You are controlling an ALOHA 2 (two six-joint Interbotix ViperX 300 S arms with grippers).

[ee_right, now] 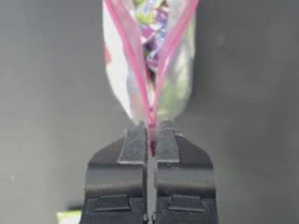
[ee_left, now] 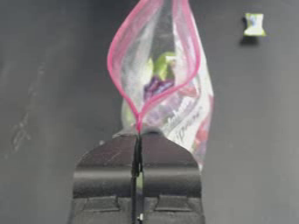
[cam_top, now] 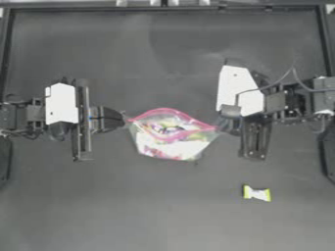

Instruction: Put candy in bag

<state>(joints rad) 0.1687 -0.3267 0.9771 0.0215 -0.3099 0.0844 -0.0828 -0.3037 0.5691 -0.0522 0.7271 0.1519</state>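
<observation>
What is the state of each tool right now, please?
Left tool: closed on the left corner of the clear plastic zip bag with pink seal strip.
Right tool: closed on the bag's right corner.

light: even, dim-grey | shadows: soft | glare: white arm covers blown out | focus: overall soft

top: overhead, straight down | wrists: close, facing each other along each claw | shared: bag point(cam_top: 171, 133)
</observation>
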